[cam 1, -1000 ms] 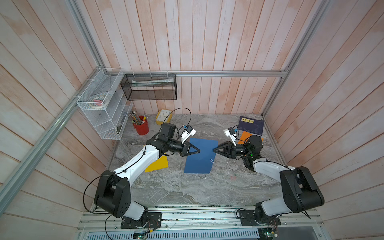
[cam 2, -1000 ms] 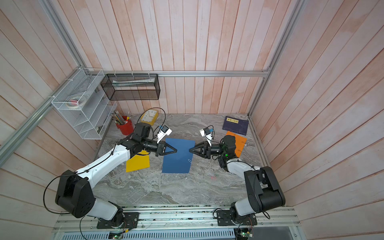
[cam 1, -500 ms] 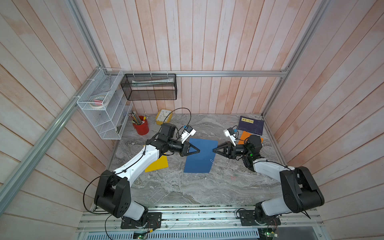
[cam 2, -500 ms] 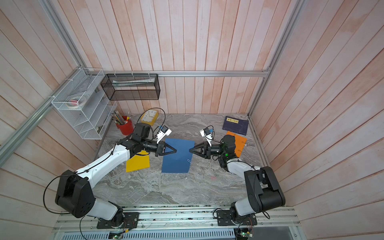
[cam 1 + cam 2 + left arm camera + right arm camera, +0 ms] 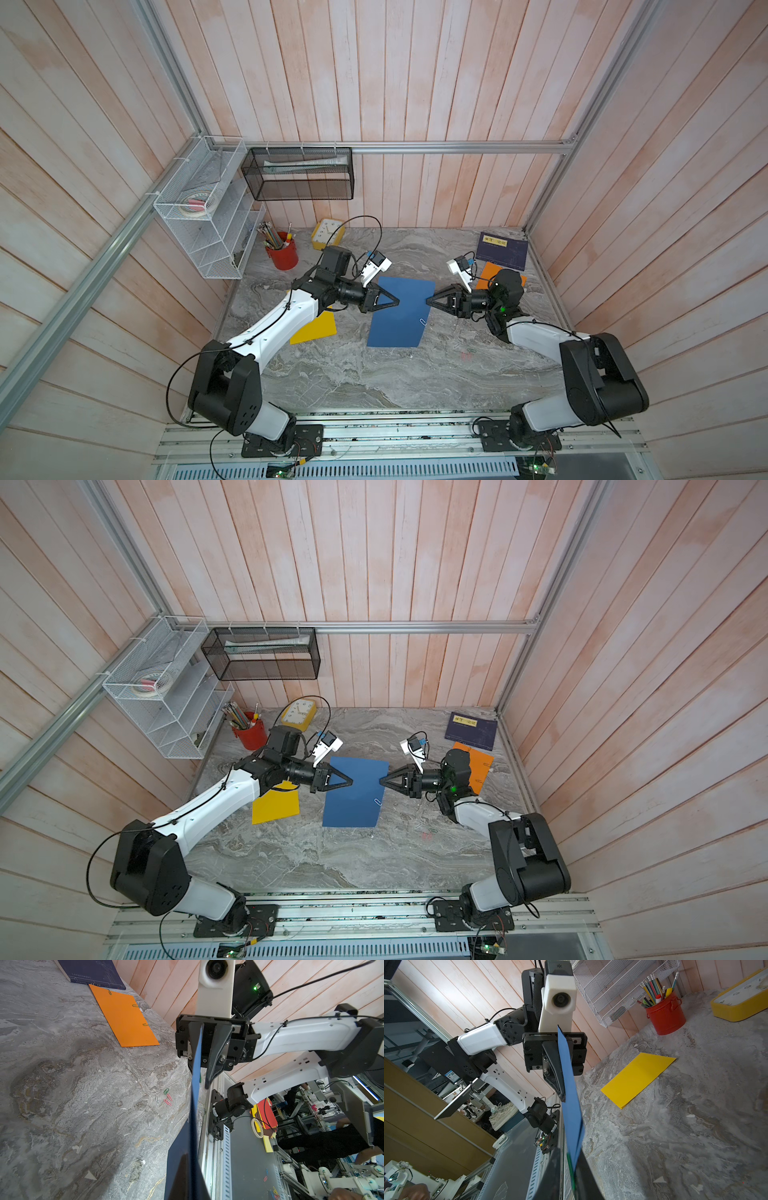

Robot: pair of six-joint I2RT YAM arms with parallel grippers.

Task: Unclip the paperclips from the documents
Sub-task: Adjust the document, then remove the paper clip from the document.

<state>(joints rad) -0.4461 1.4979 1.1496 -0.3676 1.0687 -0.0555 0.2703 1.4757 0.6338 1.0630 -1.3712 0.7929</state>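
My left gripper (image 5: 397, 305) has jaws pinched on the thin matte blue sheet (image 5: 395, 328), mid-frame over the veined marble worktop (image 5: 374, 382). The right gripper (image 5: 428, 301) straddles its far edge at a green wire paperclip (image 5: 571, 1167); I cannot tell whether those jaws grip.

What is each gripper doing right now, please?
Left gripper: closed on the blue sheet.
Right gripper: at the sheet's opposite edge; grip cannot be told.

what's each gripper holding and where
Left gripper: blue document, by one side edge. Right gripper: around the opposite edge at a green paperclip; grip unclear.
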